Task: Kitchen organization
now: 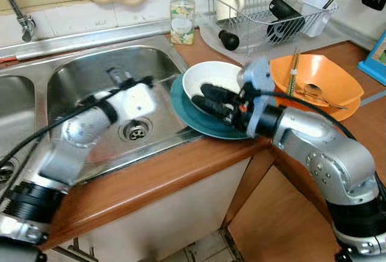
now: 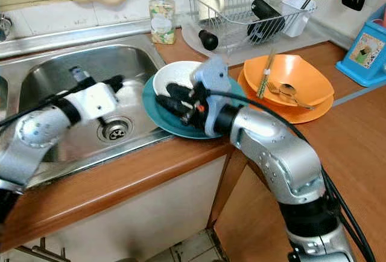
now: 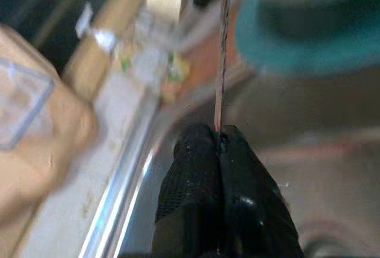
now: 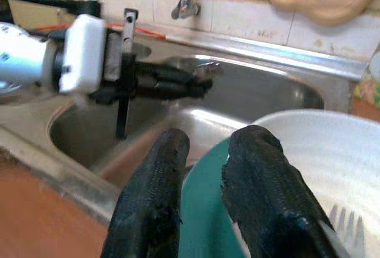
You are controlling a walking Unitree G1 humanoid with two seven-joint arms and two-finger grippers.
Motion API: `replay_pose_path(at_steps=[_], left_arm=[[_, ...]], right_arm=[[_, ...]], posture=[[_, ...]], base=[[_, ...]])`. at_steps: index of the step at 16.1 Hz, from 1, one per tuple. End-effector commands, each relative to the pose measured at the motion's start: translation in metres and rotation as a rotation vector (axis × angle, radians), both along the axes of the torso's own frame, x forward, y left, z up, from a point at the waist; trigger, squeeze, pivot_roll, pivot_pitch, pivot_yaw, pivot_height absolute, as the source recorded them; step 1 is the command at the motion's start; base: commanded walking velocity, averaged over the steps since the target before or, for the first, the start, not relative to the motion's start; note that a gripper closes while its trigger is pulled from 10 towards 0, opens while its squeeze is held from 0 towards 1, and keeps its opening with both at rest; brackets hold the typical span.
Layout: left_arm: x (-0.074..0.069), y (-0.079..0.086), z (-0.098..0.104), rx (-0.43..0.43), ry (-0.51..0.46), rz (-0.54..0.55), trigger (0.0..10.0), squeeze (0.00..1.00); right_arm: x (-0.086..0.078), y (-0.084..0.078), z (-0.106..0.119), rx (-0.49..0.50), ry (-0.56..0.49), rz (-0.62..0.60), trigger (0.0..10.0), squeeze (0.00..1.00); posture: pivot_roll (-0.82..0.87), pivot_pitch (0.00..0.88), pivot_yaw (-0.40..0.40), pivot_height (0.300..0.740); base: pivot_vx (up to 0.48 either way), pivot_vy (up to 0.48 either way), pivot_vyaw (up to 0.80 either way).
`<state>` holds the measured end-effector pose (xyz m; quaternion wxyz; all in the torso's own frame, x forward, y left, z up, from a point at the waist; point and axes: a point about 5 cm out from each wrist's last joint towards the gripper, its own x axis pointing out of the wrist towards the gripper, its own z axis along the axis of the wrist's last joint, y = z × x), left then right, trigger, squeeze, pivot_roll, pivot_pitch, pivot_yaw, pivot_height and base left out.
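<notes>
Reaching over the teal plate (image 1: pixel 192 116), your right gripper (image 1: pixel 202 98) is narrowly open at the white bowl (image 1: pixel 208 76). Your left gripper (image 3: pixel 221 145) pinches a thin metal utensil (image 3: pixel 223 50) above the sink (image 1: pixel 90 75).

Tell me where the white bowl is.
The white bowl sits on the teal plate at the counter edge, between the steel sink and orange bowls.

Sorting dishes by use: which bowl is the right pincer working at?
The white bowl on the teal plate; the right pincer reaches into it. The orange bowls sit apart, holding cutlery.

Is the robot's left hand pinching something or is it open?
Shut. The left end effector has its two black fingers pressed together on a thin metal utensil, held over the sink. What utensil, cannot tell.
</notes>
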<state>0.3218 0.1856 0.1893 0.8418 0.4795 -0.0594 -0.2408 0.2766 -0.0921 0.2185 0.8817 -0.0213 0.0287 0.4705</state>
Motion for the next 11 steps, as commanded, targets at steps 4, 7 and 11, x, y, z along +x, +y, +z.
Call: replay_pose_path(at_steps=[4, 7, 11], left_arm=[[0.025, 0.033, -0.024, 0.085, 0.145, 0.212, 2.2, 0.0], [0.028, 0.043, -0.049, 0.139, 0.355, 0.278, 10.0, 0.0], [0.026, 0.043, -0.073, 0.124, 0.54, 0.274, 10.0, 1.0]], right_arm=[[-0.013, 0.001, 0.002, -0.054, -0.045, 0.075, 10.0, 0.0], [-0.015, 0.001, 0.002, -0.068, -0.049, 0.081, 10.0, 0.0], [-0.014, -0.001, 0.003, -0.087, -0.059, 0.076, 10.0, 0.0]], posture=[[-0.12, 0.0, 0.02, 0.74], [-0.12, 0.0, 0.021, 0.74], [-0.13, 0.0, 0.021, 0.74]], base=[[0.0, 0.0, 0.0], [0.0, 0.0, 0.0], [0.0, 0.0, 0.0]])
